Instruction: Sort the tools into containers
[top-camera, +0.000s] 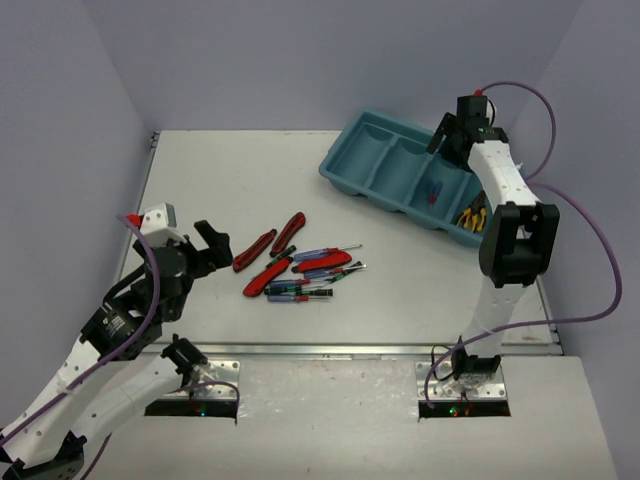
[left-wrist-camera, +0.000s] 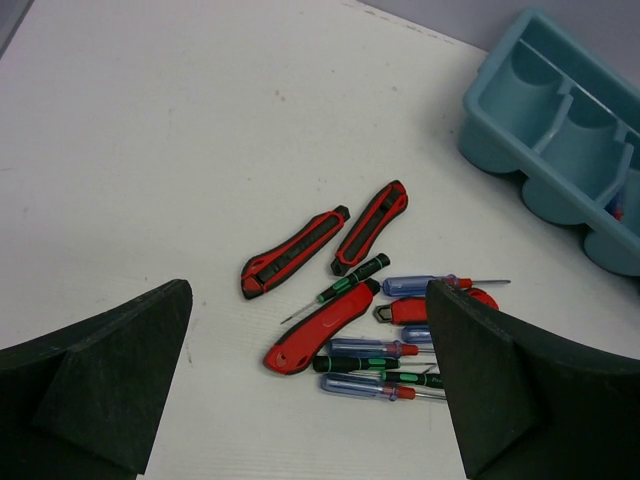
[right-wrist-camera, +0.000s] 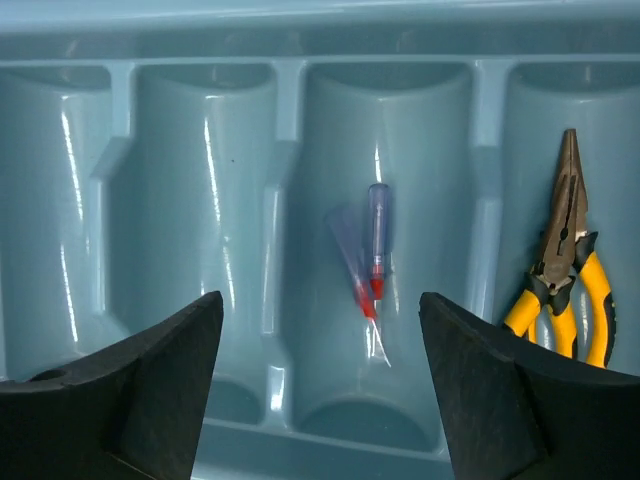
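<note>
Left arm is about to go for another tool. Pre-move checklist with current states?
1. Left gripper open and empty: ok.
2. Right gripper open, empty, over the tray, far from the loose tools: ok.
3. Leftmost red cutter lies clear of the other tools for a clean pick: ok.
4. Loose screwdrivers separated for a single pick: not ok, they are bunched against another red cutter.
5. Sorted so far kept by kind: ok, blue-and-red screwdrivers share one compartment, pliers are in the end one, and two compartments are empty.
6. Pliers in the tray: ok.
</note>
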